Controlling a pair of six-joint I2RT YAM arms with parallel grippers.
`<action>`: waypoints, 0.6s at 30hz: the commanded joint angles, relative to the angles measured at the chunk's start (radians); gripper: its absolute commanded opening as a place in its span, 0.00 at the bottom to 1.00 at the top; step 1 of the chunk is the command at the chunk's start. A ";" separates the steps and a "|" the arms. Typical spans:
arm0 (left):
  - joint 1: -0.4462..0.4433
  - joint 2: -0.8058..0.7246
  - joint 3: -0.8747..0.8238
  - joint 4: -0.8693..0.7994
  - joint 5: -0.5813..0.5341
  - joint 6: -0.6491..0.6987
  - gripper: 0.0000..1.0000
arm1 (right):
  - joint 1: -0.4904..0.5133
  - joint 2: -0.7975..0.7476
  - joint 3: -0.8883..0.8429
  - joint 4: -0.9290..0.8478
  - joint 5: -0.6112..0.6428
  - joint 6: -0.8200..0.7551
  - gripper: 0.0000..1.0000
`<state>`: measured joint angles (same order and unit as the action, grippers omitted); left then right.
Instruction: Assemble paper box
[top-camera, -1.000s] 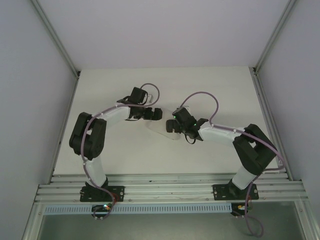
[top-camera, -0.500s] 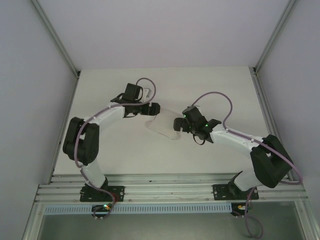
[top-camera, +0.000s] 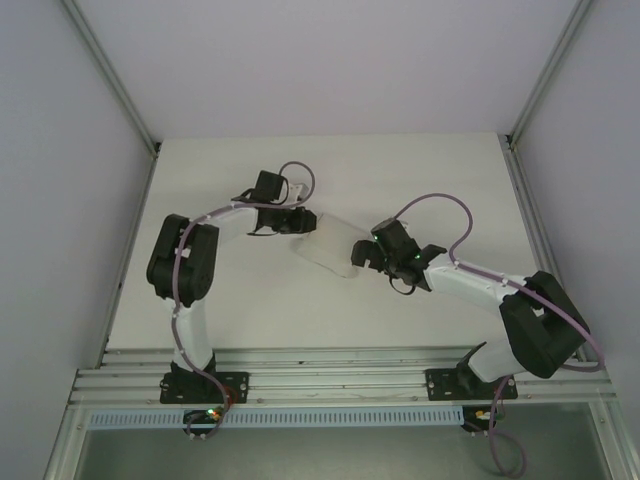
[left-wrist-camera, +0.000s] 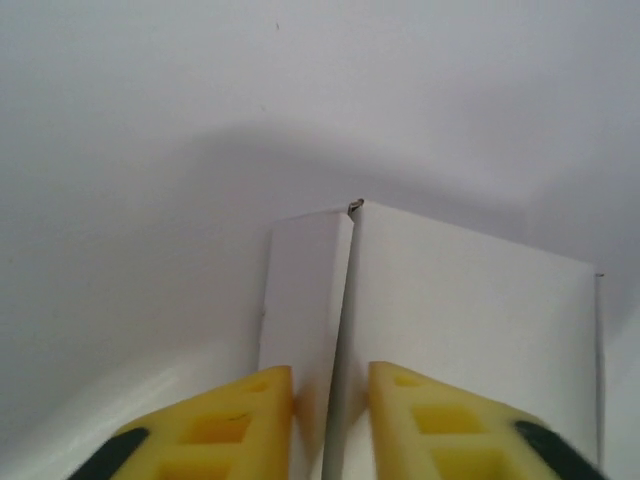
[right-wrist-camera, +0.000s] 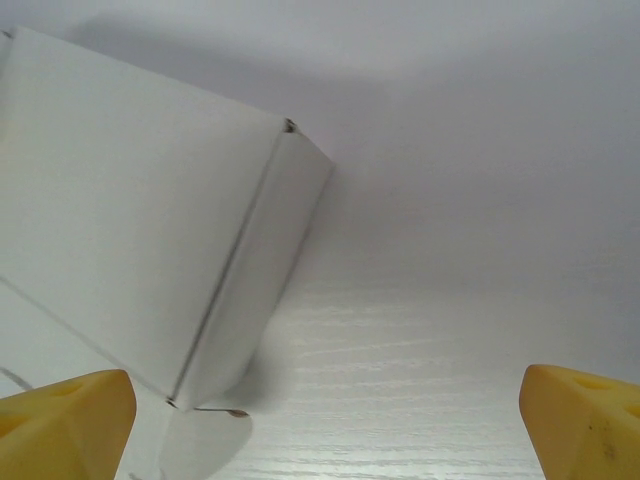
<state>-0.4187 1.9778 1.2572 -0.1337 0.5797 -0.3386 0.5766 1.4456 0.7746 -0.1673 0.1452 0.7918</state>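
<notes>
- paper box (top-camera: 325, 250): folded up, centre of the scene, lying between the two grippers.
- left gripper (left-wrist-camera: 330, 385): pinched on a thin card edge at the box's far-left end; we judge a hard tug could crease or tear it.
- right gripper (right-wrist-camera: 325, 405): fingers wide apart, holding nothing; unbraced, the box may pivot.

No legible text, no labels, brands or numbers, paper box (top-camera: 325, 250) plain white card

Paper box (left-wrist-camera: 470, 330): plain white, no print. On the left gripper (left-wrist-camera: 331, 395), the fingers (left-wrist-camera: 240, 425) are bright yellow with black patches, and the right gripper (right-wrist-camera: 325, 410) shows the same yellow. The table (right-wrist-camera: 420, 400) is off-white, faintly grained. The arms (top-camera: 225, 228) are white and black with mauve cables (top-camera: 440, 200).
</notes>
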 joint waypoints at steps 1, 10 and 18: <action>0.032 0.005 -0.058 0.094 0.080 -0.065 0.22 | -0.016 0.024 -0.008 0.063 -0.039 0.051 1.00; 0.070 -0.019 -0.193 0.251 0.108 -0.151 0.13 | -0.051 0.081 0.010 0.199 -0.144 0.107 1.00; 0.070 -0.020 -0.209 0.289 0.137 -0.159 0.12 | -0.106 0.256 0.093 0.376 -0.324 0.077 0.99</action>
<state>-0.3500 1.9667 1.0748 0.1814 0.7128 -0.4831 0.4866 1.6531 0.8402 0.0917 -0.0772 0.8711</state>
